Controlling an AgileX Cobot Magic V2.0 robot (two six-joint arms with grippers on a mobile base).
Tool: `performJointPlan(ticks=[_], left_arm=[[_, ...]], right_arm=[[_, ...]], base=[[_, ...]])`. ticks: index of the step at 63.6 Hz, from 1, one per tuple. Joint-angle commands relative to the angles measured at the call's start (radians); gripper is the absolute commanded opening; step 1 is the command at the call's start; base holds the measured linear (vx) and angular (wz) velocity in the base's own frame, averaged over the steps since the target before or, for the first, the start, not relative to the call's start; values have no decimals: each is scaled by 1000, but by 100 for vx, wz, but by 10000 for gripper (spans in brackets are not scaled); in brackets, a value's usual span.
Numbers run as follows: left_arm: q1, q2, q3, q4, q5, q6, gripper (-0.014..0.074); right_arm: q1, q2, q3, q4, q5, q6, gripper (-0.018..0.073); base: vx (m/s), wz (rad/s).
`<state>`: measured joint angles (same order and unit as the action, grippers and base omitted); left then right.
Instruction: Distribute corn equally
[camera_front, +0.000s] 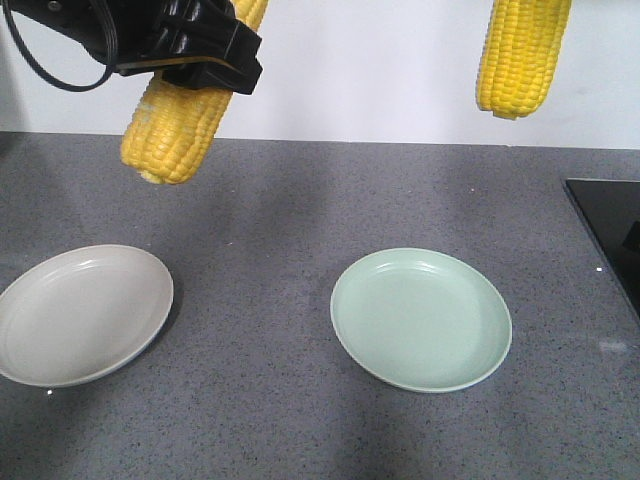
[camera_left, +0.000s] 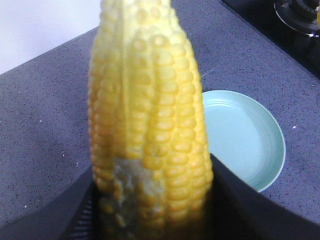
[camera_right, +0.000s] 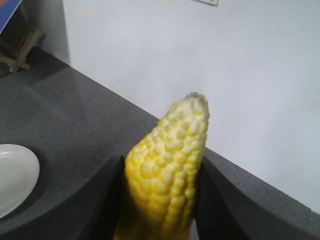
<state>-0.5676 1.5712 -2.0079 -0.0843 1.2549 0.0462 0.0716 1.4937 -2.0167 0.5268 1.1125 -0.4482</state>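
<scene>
Both cobs lifted, neither plated.
The left gripper (camera_front: 190, 62) clamps one yellow corn cob (camera_front: 170, 135); the right gripper (camera_right: 160, 200) clamps another (camera_right: 167, 165). The round grey plate (camera_front: 60, 340) and round green plate (camera_front: 440, 345) await one each.

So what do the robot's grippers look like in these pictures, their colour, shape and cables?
In the front view only the left gripper shows: matte black, blocky and angular, with ridged moulded parts and a thin black cable looping beside it. The wrist views show each gripper's jaws as smooth dark wedges, black on the left, dark grey on the right gripper. No markings or labels are visible.
</scene>
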Motion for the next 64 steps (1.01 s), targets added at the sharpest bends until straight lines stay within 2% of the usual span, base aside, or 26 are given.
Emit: performJointPlan(ticks=[1, 64], left_arm=[[-3, -38, -31, -9, -53, -3, -6], [-3, -38, -31, -9, -53, -3, -6]], right_arm=[[-4, -31, -25, 27, -67, -2, -1], [-4, -31, -25, 27, -67, -2, -1]], base=[[3, -1], [0, 0]])
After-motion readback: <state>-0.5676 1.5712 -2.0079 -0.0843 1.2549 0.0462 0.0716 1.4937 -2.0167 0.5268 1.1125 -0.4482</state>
